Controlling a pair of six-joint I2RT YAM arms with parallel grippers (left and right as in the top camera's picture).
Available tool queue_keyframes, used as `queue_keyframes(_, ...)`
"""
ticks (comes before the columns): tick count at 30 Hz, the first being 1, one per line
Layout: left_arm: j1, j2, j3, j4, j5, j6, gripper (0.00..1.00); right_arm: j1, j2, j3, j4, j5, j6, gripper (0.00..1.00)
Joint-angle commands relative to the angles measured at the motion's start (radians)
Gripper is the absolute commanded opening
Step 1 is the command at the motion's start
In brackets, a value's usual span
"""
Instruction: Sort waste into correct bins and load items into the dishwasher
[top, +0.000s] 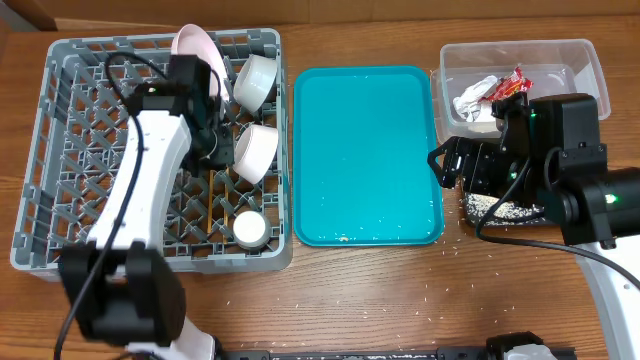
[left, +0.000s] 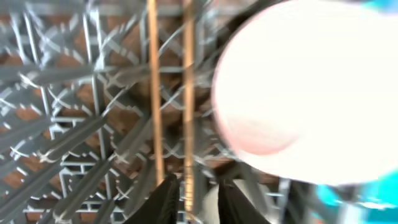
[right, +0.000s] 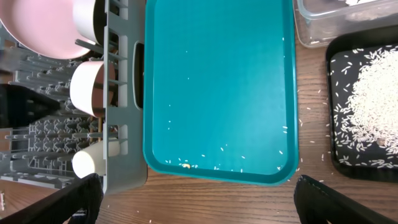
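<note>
The grey dishwasher rack (top: 60, 150) holds a pink plate (top: 193, 45), two white bowls (top: 257, 80) (top: 255, 152) and a small cup (top: 249, 229). My left gripper (top: 212, 145) reaches down into the rack beside the lower bowl (left: 298, 93). In the left wrist view its jaws (left: 199, 200) stand slightly open. Two wooden chopsticks (left: 153, 93) lie on the rack lattice, and one runs loose through the gap between the jaws. My right gripper (right: 208, 205) is wide open and holds nothing, near the right edge of the teal tray (right: 217, 81).
The clear tub (top: 580, 60) at the back right holds a crumpled napkin (top: 470, 100) and a red wrapper (top: 512, 84). The black tray (right: 339, 124) with white rice (right: 373, 93) sits under my right arm. Rice grains dot the teal tray (top: 365, 150) and the wood.
</note>
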Motion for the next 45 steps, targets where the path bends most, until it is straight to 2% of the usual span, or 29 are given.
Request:
queue_keyframes(1,-0.045,-0.145,0.039,0.017,0.086,-0.007,0.27,-0.001,-0.003,0.013,0.007,0.004,-0.003,1.00)
queue_keyframes(5,-0.078,-0.257,0.039,0.039,0.130,-0.023,0.27,-0.001,-0.003,0.013,0.006,0.004,-0.003,1.00)
queue_keyframes(11,-0.113,-0.336,0.039,0.008,0.130,-0.114,0.32,-0.001,-0.003,0.013,0.007,0.004,-0.004,1.00)
queue_keyframes(12,-0.119,-0.338,0.039,-0.002,0.131,-0.138,0.42,-0.001,-0.003,0.013,0.007,0.004,-0.003,1.00)
queue_keyframes(13,-0.122,-0.337,0.039,-0.008,0.132,-0.158,0.83,-0.001,-0.003,0.013,0.007,0.004,-0.003,1.00)
queue_keyframes(14,-0.124,-0.334,0.039,-0.013,0.133,-0.176,1.00,-0.001,-0.003,0.013,0.007,0.004,-0.004,1.00)
queue_keyframes(25,-0.123,-0.312,0.039,-0.022,0.132,-0.191,1.00,-0.001,-0.001,0.013,0.006,0.003,-0.003,1.00)
queue_keyframes(31,-0.122,-0.312,0.039,-0.022,0.132,-0.191,1.00,-0.001,-0.062,0.007,0.007,0.004,-0.004,1.00)
queue_keyframes(40,-0.122,-0.312,0.039,-0.022,0.132,-0.191,1.00,-0.001,-0.308,-0.156,0.006,0.004,-0.003,1.00)
queue_keyframes(45,-0.122,-0.312,0.039,-0.022,0.132,-0.191,1.00,-0.004,-0.487,-0.281,-0.006,0.089,-0.053,0.99)
